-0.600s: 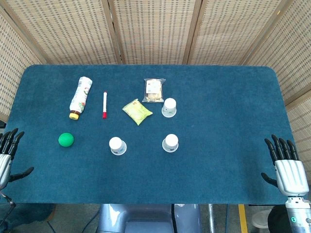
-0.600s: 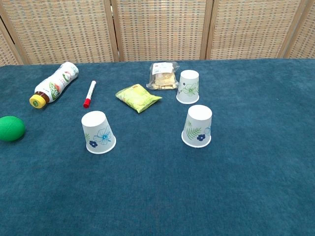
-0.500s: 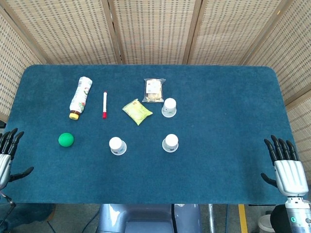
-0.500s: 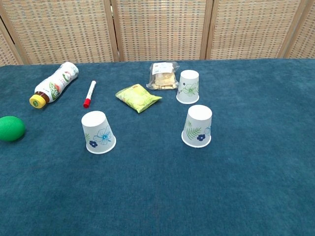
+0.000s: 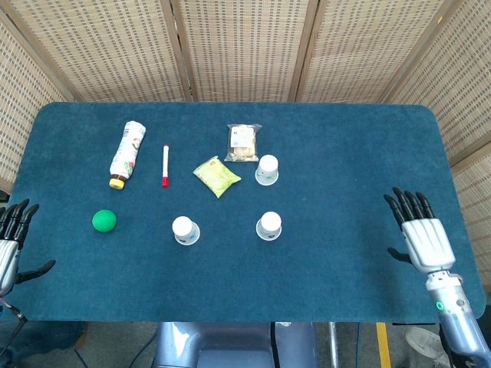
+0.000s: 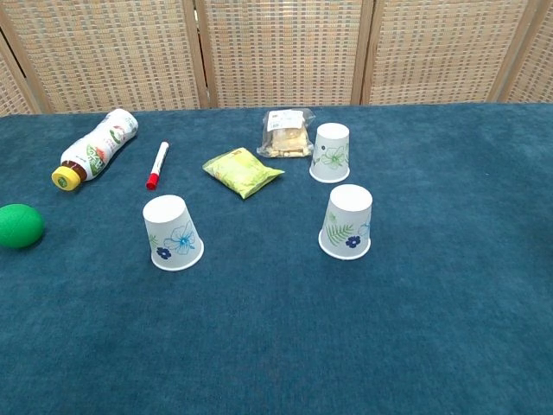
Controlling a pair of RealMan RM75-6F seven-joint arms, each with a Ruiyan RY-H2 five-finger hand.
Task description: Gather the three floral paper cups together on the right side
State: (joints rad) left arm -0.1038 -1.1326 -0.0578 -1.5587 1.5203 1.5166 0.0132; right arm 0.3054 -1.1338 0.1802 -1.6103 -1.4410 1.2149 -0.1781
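Three floral paper cups stand upside down on the blue table. One cup [image 5: 185,229] [image 6: 173,233] is at the front left of the group, one [image 5: 269,225] [image 6: 347,222] at the front right, and one [image 5: 267,169] [image 6: 331,152] behind it near the snack bags. My right hand [image 5: 418,234] hovers open over the table's right side, far from the cups. At the left front edge of the table my left hand [image 5: 9,245] is open too. Neither hand shows in the chest view.
A bottle [image 5: 126,153] lies at the back left beside a red marker [image 5: 164,165]. A green ball [image 5: 104,221] sits at the left. A green packet [image 5: 216,175] and a clear snack bag [image 5: 243,142] lie by the rear cup. Wicker screens stand behind the table.
My right hand has moved inward from the front right corner over the table. The cups and my left hand have not moved.
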